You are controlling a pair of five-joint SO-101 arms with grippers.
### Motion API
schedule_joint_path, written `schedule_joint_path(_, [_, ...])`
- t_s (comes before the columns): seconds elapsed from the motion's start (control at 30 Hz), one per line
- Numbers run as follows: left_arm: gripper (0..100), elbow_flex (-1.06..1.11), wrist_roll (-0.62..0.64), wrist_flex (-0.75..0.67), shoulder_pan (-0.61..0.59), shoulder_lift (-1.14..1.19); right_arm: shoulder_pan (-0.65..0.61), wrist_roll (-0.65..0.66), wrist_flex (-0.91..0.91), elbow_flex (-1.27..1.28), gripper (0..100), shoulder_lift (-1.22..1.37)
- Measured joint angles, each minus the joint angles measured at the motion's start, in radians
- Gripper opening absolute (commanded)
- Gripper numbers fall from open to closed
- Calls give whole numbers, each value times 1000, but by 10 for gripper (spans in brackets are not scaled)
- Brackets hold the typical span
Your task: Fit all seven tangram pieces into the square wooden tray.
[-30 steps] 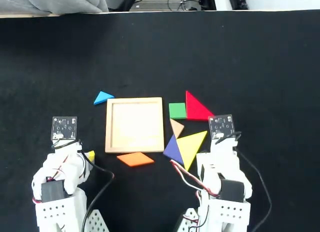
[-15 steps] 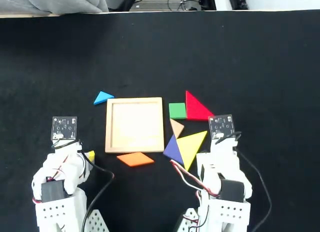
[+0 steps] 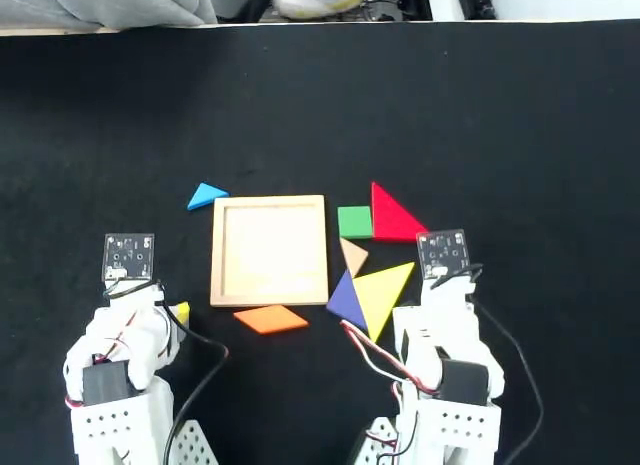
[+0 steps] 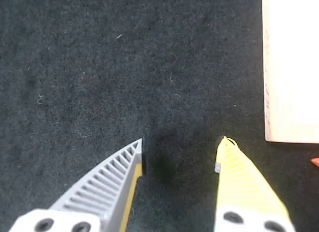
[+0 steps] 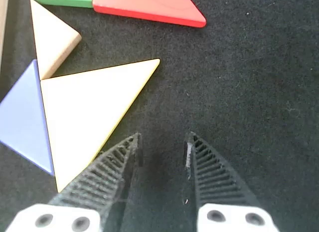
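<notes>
The square wooden tray (image 3: 269,285) lies empty between the two arms. A light blue triangle (image 3: 205,195) sits off its far left corner, and an orange parallelogram (image 3: 270,319) lies by its near edge. To its right lie a green square (image 3: 354,222), a red triangle (image 3: 393,217), a tan triangle (image 3: 352,255), a blue triangle (image 3: 346,298) and a large yellow triangle (image 3: 382,293). My left gripper (image 4: 182,149) is open over bare mat beside the tray's edge (image 4: 291,67). My right gripper (image 5: 163,144) is open and holds nothing, just beside the yellow triangle (image 5: 84,112).
Black mat (image 3: 480,125) covers the table, with wide free room at the far side and to both sides. Both arm bases stand at the near edge. Grey cloth (image 3: 130,3) and cables lie beyond the far edge.
</notes>
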Motion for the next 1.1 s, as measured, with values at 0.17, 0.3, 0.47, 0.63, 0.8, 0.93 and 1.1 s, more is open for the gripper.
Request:
schedule_joint_path(0.17, [242,0,0,-11,0,0,0,0,0,0,146,0])
schedule_joint_path(0.3, [242,-2,0,-144,-9,0,0,0,0,0,146,0])
schedule_joint_path(0.47, [242,-31,0,-316,-31,0,0,0,0,0,146,0])
schedule_joint_path(0.63, [242,-34,0,-288,29,0,0,0,0,0,149,0])
schedule_joint_path(0.8, [242,-34,0,-258,104,0,-54,0,0,0,149,0])
schedule_joint_path(0.93, [242,-34,-87,-397,78,0,-147,0,0,0,147,0])
schedule_joint_path(1.1, [242,-34,-97,-511,34,0,-250,0,0,0,147,0])
